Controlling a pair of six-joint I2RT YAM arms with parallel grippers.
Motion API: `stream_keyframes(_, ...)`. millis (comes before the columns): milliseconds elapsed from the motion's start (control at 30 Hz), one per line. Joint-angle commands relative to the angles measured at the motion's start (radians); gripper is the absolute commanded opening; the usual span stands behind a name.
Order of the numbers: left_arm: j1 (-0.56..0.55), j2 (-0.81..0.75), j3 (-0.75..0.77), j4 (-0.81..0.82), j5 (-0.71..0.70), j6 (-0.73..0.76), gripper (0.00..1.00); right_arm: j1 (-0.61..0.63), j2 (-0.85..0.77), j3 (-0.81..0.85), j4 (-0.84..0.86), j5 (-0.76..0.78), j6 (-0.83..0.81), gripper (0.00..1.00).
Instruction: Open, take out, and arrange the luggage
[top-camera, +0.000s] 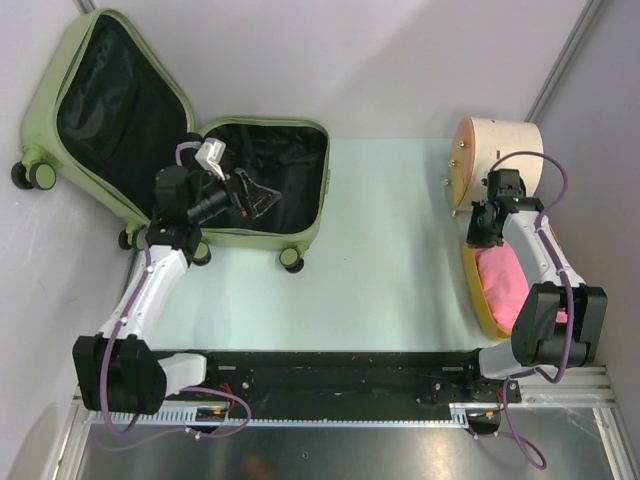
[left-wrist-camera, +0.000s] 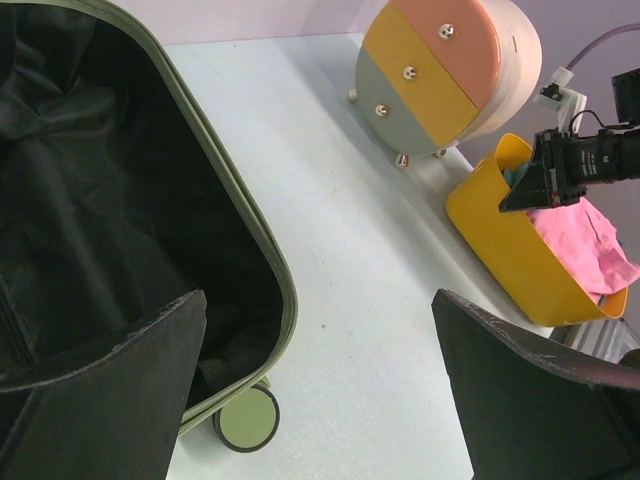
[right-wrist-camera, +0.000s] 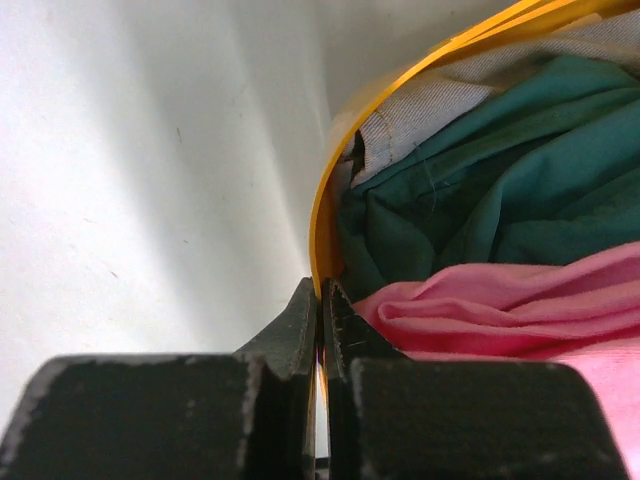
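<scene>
Clamping the basket rim beside opened luggage

The right end effector (right-wrist-camera: 320, 312) is pinching the rim of the yellow basket (right-wrist-camera: 322, 215) at right. The luggage (top-camera: 285, 175) is lying open at the upper left of the worktop (top-camera: 390, 260), the left end effector (left-wrist-camera: 318, 390) hovering over it, spread wide.

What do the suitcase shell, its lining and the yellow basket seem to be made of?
The suitcase shell is probably hard plastic, pale green with a dull sheen; it keeps stiff, rounded corners. The lining looks like thin black fabric, slightly shiny, with wrinkles and folds. The basket is likely smooth yellow plastic, judging by its even colour and thin moulded rim.
</scene>
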Motion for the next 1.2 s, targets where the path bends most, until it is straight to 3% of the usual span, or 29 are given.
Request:
stream_keyframes(0,-0.004,0.008,0.054,0.011,-0.005,-0.010,1.00,-0.004,-0.013,0.050,0.090,-0.018,0.259,0.00)
stream_keyframes(133,-0.004,0.017,0.057,0.005,-0.004,-0.005,1.00,-0.010,0.013,0.051,0.101,0.009,0.299,0.00)
stream_keyframes(167,-0.004,0.018,0.057,0.002,-0.005,-0.005,1.00,-0.013,0.017,0.051,0.105,-0.003,0.294,0.14)
stream_keyframes(300,-0.002,0.037,0.076,-0.021,0.006,0.004,1.00,-0.024,0.013,0.077,0.108,-0.007,0.257,0.53)
stream_keyframes(567,-0.002,0.090,0.240,-0.305,-0.028,0.154,1.00,-0.036,-0.149,0.134,0.174,-0.006,0.099,0.90)
stream_keyframes(667,-0.002,0.156,0.355,-0.490,-0.045,0.254,1.00,-0.038,-0.212,0.134,0.260,-0.111,0.004,1.00)
stream_keyframes(767,0.015,0.204,0.441,-0.600,-0.059,0.289,1.00,-0.036,-0.229,0.134,0.372,-0.308,-0.046,1.00)
stream_keyframes(900,0.033,0.238,0.511,-0.653,-0.066,0.340,1.00,-0.018,-0.182,0.136,0.554,-0.557,0.002,1.00)
stream_keyframes(1000,-0.011,0.255,0.536,-0.702,-0.195,0.472,1.00,0.095,-0.084,0.198,0.504,-0.453,-0.023,1.00)
stream_keyframes(1033,-0.025,0.258,0.541,-0.719,-0.317,0.483,1.00,0.178,-0.064,0.201,0.495,-0.422,-0.081,1.00)
stream_keyframes(1167,-0.066,0.268,0.513,-0.726,-0.468,0.520,1.00,0.344,0.014,0.179,0.535,-0.304,-0.145,1.00)
